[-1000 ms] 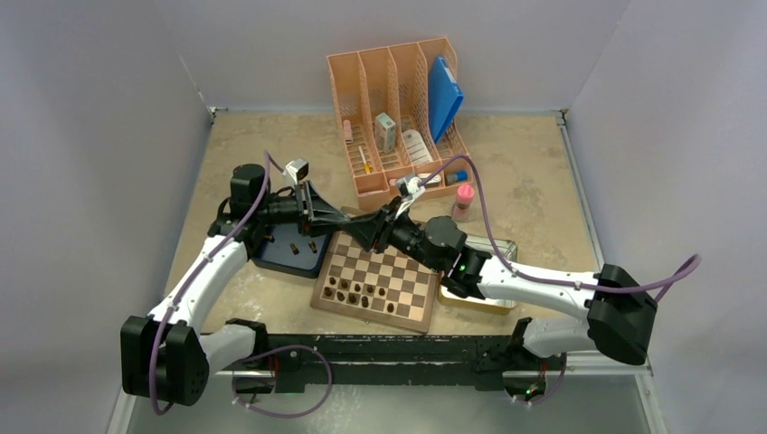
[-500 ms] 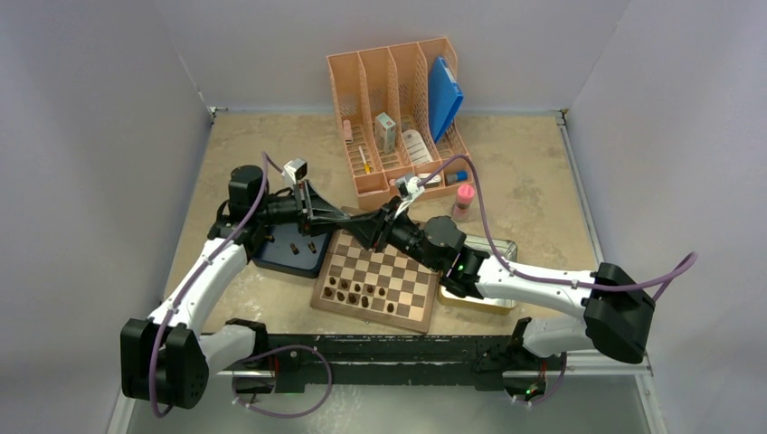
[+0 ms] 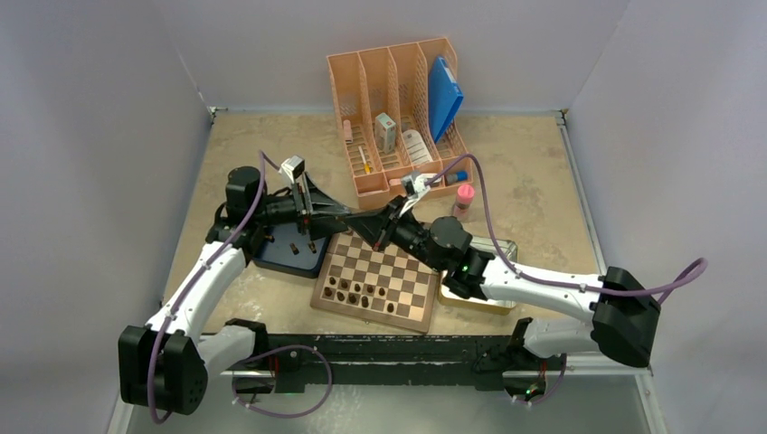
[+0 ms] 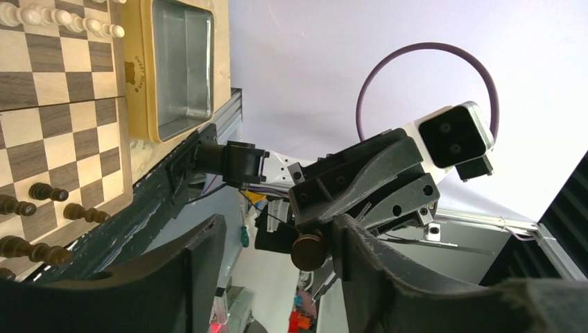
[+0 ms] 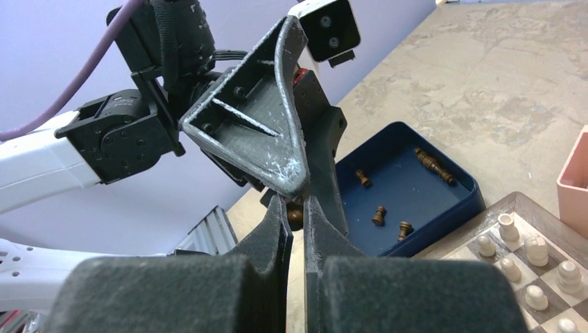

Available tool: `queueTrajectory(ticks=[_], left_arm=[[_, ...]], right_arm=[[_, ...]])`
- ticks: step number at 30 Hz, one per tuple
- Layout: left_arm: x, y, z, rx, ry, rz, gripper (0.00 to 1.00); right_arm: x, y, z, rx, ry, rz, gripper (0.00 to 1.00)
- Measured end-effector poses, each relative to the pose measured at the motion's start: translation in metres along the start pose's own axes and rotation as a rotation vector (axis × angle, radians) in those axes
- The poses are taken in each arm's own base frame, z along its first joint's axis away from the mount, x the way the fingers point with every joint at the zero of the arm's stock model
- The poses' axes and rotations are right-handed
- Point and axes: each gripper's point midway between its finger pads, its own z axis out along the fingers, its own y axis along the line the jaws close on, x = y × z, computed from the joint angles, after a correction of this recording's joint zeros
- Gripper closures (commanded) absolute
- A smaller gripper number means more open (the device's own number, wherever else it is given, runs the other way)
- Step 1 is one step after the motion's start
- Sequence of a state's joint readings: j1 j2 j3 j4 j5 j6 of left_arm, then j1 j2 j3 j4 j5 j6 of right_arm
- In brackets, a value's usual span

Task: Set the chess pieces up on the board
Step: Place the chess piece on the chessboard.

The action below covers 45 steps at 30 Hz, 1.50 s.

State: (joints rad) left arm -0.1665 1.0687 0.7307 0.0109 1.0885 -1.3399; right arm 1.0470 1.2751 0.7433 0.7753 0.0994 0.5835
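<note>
Both grippers meet in air above far-left corner of board (image 3: 402,276). Left gripper (image 4: 276,236) is spread wide, fingers (image 4: 201,243) on either side of right gripper's tip, apparently not touching it. Right gripper (image 5: 295,207) is pinched tight on one dark piece (image 4: 308,251), round base toward left wrist camera. Other dark pieces (image 3: 353,289) stand at near-left part of board. Loose dark pieces (image 5: 378,215) lie in blue tray (image 3: 280,262), just left of board. Pale pieces (image 5: 510,268) stand along board's far side, metal tin (image 4: 182,62) right of board.

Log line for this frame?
phase: handover | left gripper: open | right gripper: shut on dark chess piece | board: partly set
</note>
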Motion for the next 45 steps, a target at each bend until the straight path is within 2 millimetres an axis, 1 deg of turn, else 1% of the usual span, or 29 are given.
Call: queueTrajectory(ticks=[3, 6, 12, 14, 16, 20, 24, 27, 29, 33, 35, 37, 40, 42, 45], left_arm=[[0.001, 0.001, 0.0, -0.002, 0.001, 0.029, 0.33], [0.0, 0.009, 0.0, -0.027, -0.007, 0.046, 0.29], [-0.01, 0.02, 0.001, -0.095, -0.04, 0.133, 0.28], [-0.016, 0.025, 0.002, -0.127, -0.05, 0.185, 0.28], [-0.021, 0.029, 0.002, -0.159, -0.05, 0.225, 0.28], [-0.038, 0.035, 0.002, -0.237, -0.075, 0.332, 0.28], [-0.052, 0.049, -0.007, -0.348, -0.143, 0.433, 0.28], [-0.057, 0.059, -0.017, -0.432, -0.187, 0.482, 0.28], [-0.058, 0.058, -0.026, -0.469, -0.22, 0.533, 0.28], [-0.056, 0.049, -0.04, -0.493, -0.284, 0.653, 0.28], [-0.055, 0.051, -0.045, -0.509, -0.3, 0.699, 0.28], [-0.054, 0.057, -0.049, -0.528, -0.305, 0.719, 0.28], [-0.056, 0.068, -0.052, -0.565, -0.304, 0.727, 0.28], [-0.057, 0.07, -0.054, -0.582, -0.309, 0.732, 0.28], [-0.061, 0.071, -0.059, -0.613, -0.334, 0.75, 0.28]], right_arm=[[-0.002, -0.002, -0.005, 0.022, 0.004, -0.001, 1.0], [0.001, -0.01, -0.014, 0.061, 0.024, -0.004, 1.0], [0.009, -0.027, -0.039, 0.157, 0.089, -0.017, 1.0], [0.015, -0.034, -0.048, 0.195, 0.124, -0.023, 1.0], [0.025, -0.043, -0.057, 0.244, 0.184, -0.027, 1.0], [0.047, -0.06, -0.075, 0.366, 0.336, -0.029, 1.0], [0.059, -0.072, -0.094, 0.474, 0.454, -0.029, 1.0], [0.064, -0.081, -0.107, 0.553, 0.523, -0.042, 1.0], [0.064, -0.084, -0.114, 0.593, 0.551, -0.048, 1.0], [0.066, -0.088, -0.126, 0.646, 0.6, -0.044, 1.0], [0.071, -0.09, -0.129, 0.679, 0.638, -0.04, 1.0], [0.08, -0.094, -0.131, 0.707, 0.679, -0.042, 1.0], [0.101, -0.103, -0.139, 0.755, 0.761, -0.058, 1.0], [0.11, -0.108, -0.144, 0.779, 0.805, -0.07, 1.0], [0.119, -0.113, -0.148, 0.795, 0.845, -0.084, 1.0]])
